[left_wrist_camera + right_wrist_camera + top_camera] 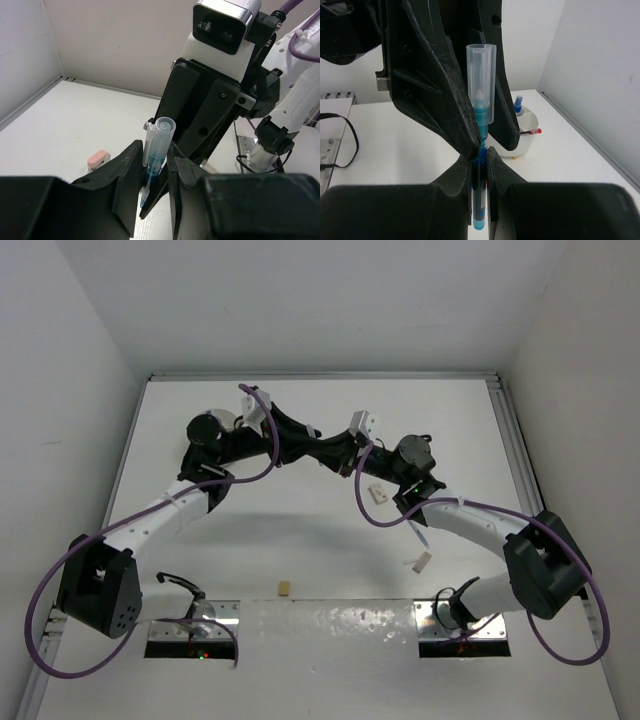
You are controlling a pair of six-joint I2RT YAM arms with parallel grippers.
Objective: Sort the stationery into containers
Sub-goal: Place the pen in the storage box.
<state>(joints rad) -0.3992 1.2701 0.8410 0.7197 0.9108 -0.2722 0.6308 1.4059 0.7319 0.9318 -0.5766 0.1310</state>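
Above the table (300,550), left tool (153,152) and right tool (480,160) face each other, the right pinching the blue pen (481,117), the left closing on it.

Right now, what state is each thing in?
blue pen: capped, gripped by the right pincer
left pincer: closing on the blue pen
right pincer: shut on the blue pen
white bowl: upright, holding a blue-capped bottle and a red-tipped pen
pink eraser: loose on the table
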